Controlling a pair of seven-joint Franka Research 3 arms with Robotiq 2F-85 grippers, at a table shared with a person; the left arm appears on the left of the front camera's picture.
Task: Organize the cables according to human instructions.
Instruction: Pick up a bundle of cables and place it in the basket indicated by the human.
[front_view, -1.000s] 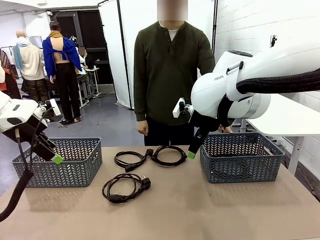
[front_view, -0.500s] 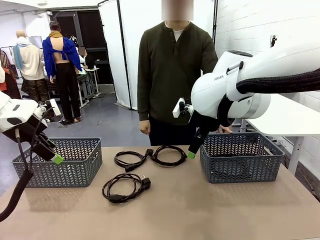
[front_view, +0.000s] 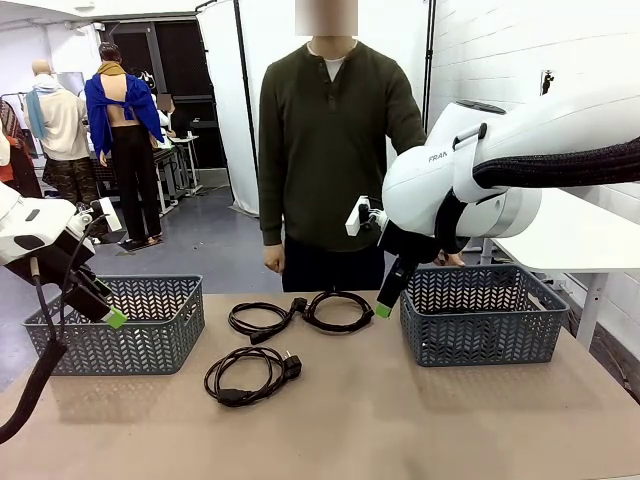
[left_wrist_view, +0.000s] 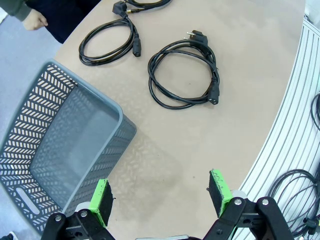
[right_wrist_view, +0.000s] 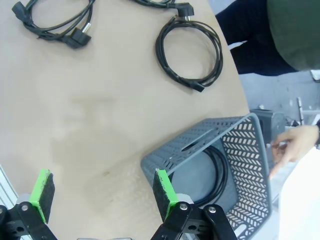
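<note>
Cables (front_view: 291, 367) on table (front_view: 420, 420), between left pincer (front_view: 112, 318) and right pincer (front_view: 383, 309), both spread

Set on the tan table (front_view: 420, 420): a grey basket (front_view: 115, 325) at the left edge, a second basket (front_view: 480, 340) at the right edge, one coiled black cable (front_view: 258, 322) just beside another cable (front_view: 338, 311) near the far edge, and a third cable (front_view: 245, 375) nearer the middle.
</note>
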